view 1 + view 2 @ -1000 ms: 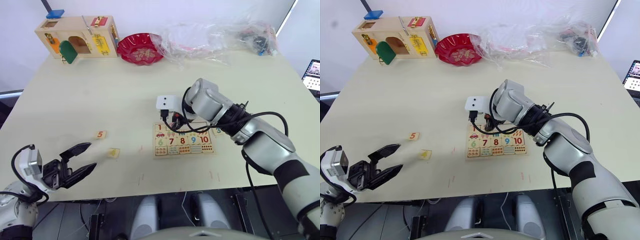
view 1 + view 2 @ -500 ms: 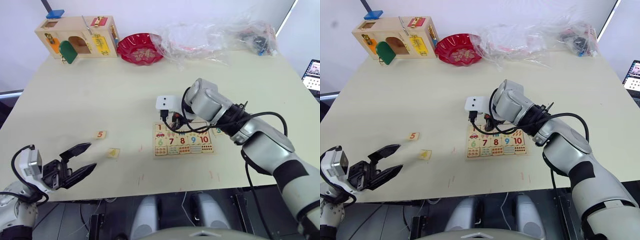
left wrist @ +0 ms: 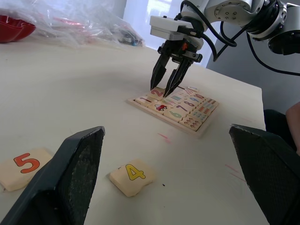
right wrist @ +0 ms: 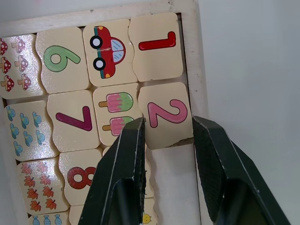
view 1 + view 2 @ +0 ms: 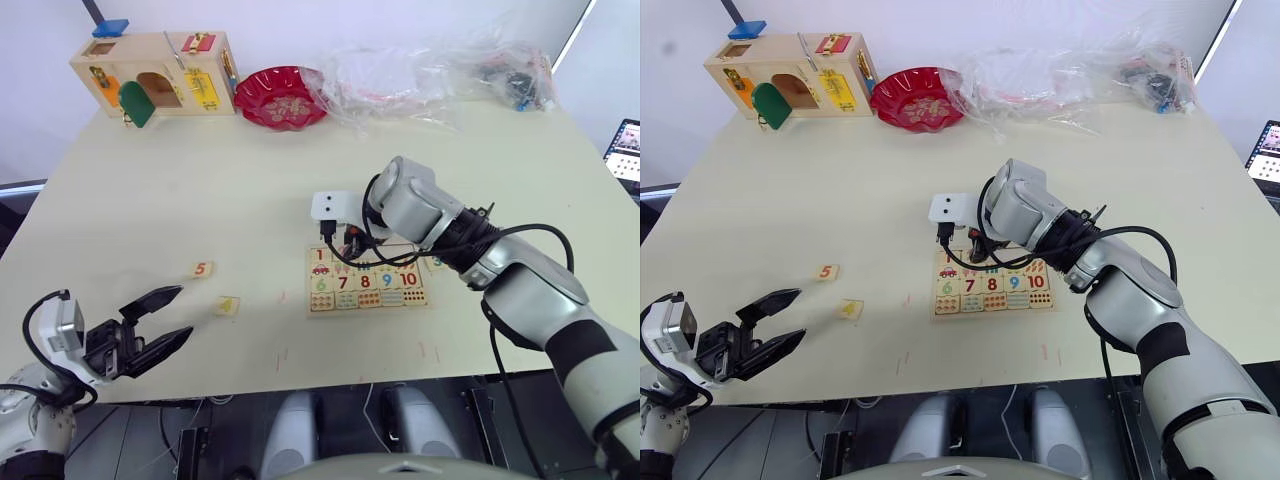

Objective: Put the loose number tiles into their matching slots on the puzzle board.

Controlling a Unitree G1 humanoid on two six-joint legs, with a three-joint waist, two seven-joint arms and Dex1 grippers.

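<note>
holding: right gripper poised over the puzzle board, as a second ago; nothing has moved
grip: fingers closed on the 2 tile, which sits in its slot beside the 1 tile
left gripper: open, idle near the table edge
loose: 5 tile and 4 tile on the table, well apart from the board
meaning: 2 looks seated; release and retreat next

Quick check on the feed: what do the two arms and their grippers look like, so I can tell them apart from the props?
Both arms have silver-grey shells with black joint sections. Each ends in a gripper with two tapered black fingers: the left gripper and the right gripper. A white boxy camera module sits on each wrist, and looping black cables run along the forearms to them.
</note>
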